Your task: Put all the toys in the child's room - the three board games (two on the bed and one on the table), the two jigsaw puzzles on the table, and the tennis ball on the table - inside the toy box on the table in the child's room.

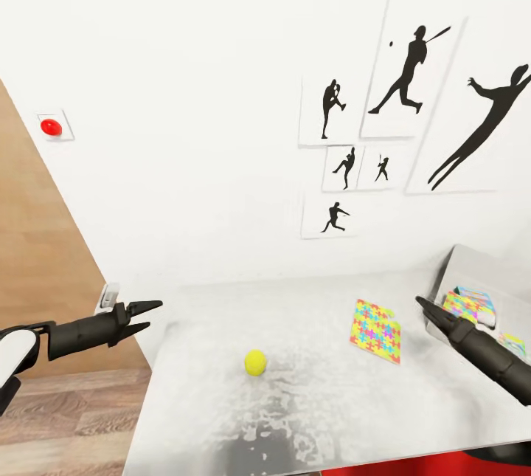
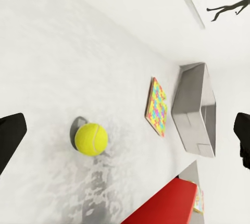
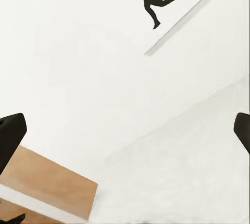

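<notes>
Yellow tennis ball (image 1: 255, 362) and one jigsaw puzzle (image 1: 376, 330) lie loose on the table (image 1: 310, 402), colourful toys already sit in the toy box (image 1: 461, 260), and both the left gripper (image 1: 147, 316) and right gripper (image 1: 423, 305) hover open, holding nothing

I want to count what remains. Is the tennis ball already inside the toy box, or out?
Out. The tennis ball lies on the bare table, apart from the toy box at its far right.

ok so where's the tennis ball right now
In the head view the tennis ball sits loose on the table, left of the jigsaw puzzle and between the two grippers.
</notes>
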`<state>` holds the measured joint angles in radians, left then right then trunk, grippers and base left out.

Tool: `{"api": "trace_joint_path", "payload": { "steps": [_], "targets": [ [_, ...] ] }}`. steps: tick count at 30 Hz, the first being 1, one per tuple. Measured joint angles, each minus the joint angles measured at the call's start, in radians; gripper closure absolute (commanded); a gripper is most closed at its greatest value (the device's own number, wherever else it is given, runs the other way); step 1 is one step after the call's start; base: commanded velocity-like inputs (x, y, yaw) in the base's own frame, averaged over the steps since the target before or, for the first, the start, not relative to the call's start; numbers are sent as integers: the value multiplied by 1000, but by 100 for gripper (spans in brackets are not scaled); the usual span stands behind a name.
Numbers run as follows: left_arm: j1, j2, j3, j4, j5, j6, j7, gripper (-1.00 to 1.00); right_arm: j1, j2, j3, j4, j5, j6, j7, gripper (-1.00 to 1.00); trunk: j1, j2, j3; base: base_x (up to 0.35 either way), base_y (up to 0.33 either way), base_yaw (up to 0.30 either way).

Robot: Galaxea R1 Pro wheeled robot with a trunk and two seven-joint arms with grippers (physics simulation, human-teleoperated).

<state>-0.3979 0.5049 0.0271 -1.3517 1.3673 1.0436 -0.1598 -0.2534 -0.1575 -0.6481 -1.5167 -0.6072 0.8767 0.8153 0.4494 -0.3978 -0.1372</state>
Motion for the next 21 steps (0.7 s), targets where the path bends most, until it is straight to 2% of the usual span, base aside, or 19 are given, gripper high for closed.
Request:
{"api": "trace_joint_path", "payload": {
  "steps": [2, 4, 5, 8, 9, 11, 12, 14, 16, 18, 21],
  "targets": [
    [0, -2, -4, -2, 0, 0, 0, -100, -54, -1, 84, 1, -10, 33, -171, -100, 0, 0, 0, 0, 0, 0],
    [0, -3, -8, -3, 0, 0, 0, -100, -159, 1, 175, 10, -21, 91, -371, -100, 0, 0, 0, 0, 0, 0],
    [0, -3, -8, -4, 0, 0, 0, -100, -189, 2, 199, 17, -21, 103, -422, -100, 0, 0, 0, 0, 0, 0],
    [0, -3, -9, -4, 0, 0, 0, -100, -348, 6, 309, 104, -29, 138, -678, -100, 0, 0, 0, 0, 0, 0],
    [0, -2, -9, -4, 0, 0, 0, -100, -376, 9, 324, 126, -26, 140, -713, -100, 0, 0, 0, 0, 0, 0],
    [0, -2, -10, -4, 1, 0, 0, -100, -474, 26, 364, 235, -14, 145, -815, -100, 0, 0, 0, 0, 0, 0],
    [0, -2, -10, -4, 1, 0, 0, -100, -499, 30, 371, 268, -8, 146, -838, -100, 0, 0, 0, 0, 0, 0],
    [0, -2, -10, -4, 2, 0, 0, -100, -587, 47, 388, 402, 7, 148, -922, -100, 0, 0, 0, 0, 0, 0],
    [0, -2, -10, -5, 3, 0, 0, -100, -650, 63, 398, 506, 10, 139, -996, -100, 0, 0, 0, 0, 0, 0],
    [0, -2, -9, -6, 3, 0, -1, -100, -742, 80, 427, 673, 12, 88, -1125, -100, 0, 0, 0, 0, 0, 0],
    [0, -1, -8, -6, 3, 0, -1, -100, -805, 86, 460, 795, 15, 39, -1208, -100, 0, 0, 0, 0, 0, 0]
  ]
}}
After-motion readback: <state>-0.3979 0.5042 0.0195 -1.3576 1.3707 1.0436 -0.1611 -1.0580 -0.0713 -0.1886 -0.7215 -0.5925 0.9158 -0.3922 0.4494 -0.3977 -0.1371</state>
